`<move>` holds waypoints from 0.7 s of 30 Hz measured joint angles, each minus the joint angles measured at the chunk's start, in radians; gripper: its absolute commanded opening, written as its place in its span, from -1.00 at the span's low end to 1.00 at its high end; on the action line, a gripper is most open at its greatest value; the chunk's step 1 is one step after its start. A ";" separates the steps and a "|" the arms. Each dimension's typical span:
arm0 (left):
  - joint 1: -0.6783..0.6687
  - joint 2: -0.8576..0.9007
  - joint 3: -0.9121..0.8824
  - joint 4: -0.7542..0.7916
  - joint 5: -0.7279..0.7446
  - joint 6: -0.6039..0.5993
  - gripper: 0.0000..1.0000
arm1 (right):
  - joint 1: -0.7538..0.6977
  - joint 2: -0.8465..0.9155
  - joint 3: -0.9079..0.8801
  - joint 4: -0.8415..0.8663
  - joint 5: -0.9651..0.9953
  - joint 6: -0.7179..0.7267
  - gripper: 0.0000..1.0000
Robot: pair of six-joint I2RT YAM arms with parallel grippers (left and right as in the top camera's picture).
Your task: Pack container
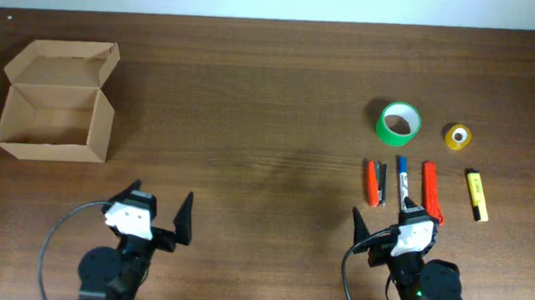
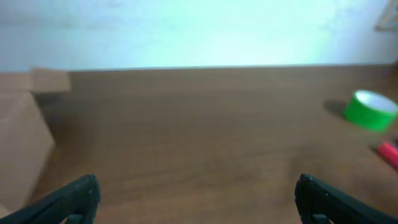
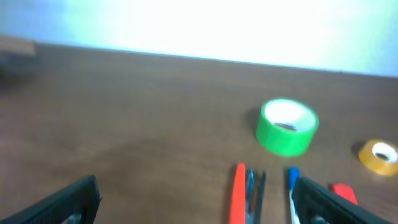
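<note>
**Two arms empty-handed, container [image 1: 49,151] open at upper left**

Along the overhead view's lower edge, the left gripper [image 1: 160,206] and right gripper [image 1: 395,223] both have their fingers spread wide and hold nothing. The container's flap lid stands open. Its thin cardboard is probably light, easily dented and apt to slide, so brace it by a side wall, not by the flap.

One small tan cardboard box [image 1: 52,151] with an open flap lid stands at the upper left of the tabletop [image 1: 251,121]. Two tape rolls lie at the upper right: one wide green tape roll [image 1: 399,137] and one smaller yellow tape roll [image 1: 457,144]. Below them are four slim things: one orange-red and black stapler [image 1: 374,183], one blue-capped marker [image 1: 401,181], one red box cutter and one yellow highlighter [image 1: 476,195]. Two black tools show at the bottom edge, the left tool [image 2: 198,199] and the right tool [image 3: 196,199].
</note>
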State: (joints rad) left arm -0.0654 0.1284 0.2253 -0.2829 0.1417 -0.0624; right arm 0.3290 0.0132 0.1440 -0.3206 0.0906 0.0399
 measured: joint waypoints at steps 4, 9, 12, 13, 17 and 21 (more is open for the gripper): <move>0.000 0.370 0.381 0.001 -0.089 0.053 0.98 | 0.000 0.036 0.069 0.049 0.060 0.020 0.98; 0.052 0.954 0.924 -0.191 -0.120 0.107 0.99 | 0.000 0.286 0.298 0.018 0.155 -0.038 0.99; 0.084 1.191 1.151 -0.230 -0.124 0.161 0.99 | 0.000 0.483 0.389 0.072 0.219 -0.055 0.98; 0.090 1.221 1.181 -0.231 -0.124 0.192 0.98 | 0.000 0.538 0.393 0.098 0.228 -0.061 0.98; 0.180 1.267 1.213 -0.275 -0.125 0.251 0.99 | 0.000 0.612 0.393 0.112 0.235 -0.065 0.98; 0.336 1.361 1.273 -0.503 -0.097 0.272 0.99 | 0.000 0.612 0.408 0.108 0.221 -0.066 0.98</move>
State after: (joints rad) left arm 0.2710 1.4899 1.4979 -0.7860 0.0444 0.2096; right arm 0.3290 0.6254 0.5518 -0.2123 0.3115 -0.0261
